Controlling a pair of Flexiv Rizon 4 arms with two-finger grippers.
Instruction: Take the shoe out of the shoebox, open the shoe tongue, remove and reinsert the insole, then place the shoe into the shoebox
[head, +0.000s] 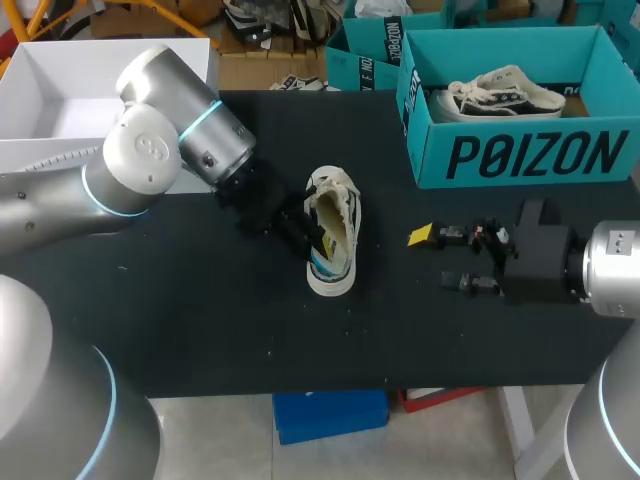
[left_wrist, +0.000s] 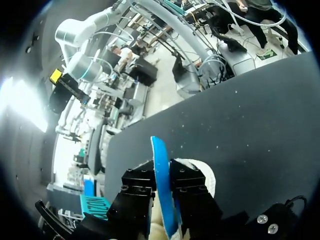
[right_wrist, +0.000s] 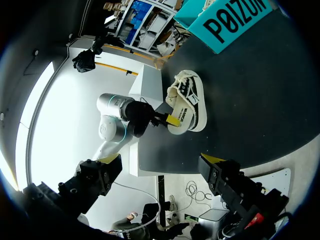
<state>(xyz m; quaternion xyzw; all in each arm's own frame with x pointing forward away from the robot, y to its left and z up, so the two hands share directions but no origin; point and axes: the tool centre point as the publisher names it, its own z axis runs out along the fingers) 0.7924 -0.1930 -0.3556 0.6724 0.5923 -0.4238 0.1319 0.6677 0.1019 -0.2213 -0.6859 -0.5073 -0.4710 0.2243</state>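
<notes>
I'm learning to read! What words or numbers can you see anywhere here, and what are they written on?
"POIZON": big black letters on the front wall of the open teal cardboard shoebox.
Black upright print on the second teal box behind it: partly hidden, cannot be read in full.
Small dark markings on the side of the cream canvas shoe lying on the table: too small to read.
No numbers or signs can be made out.

Cloth shoe (head: 333, 235) w/ smooth blue insole (left_wrist: 162, 185), matt blk table (head: 200, 320), cardboard shoebox (head: 520, 150), glossy silver left arm (head: 140, 150)
</notes>
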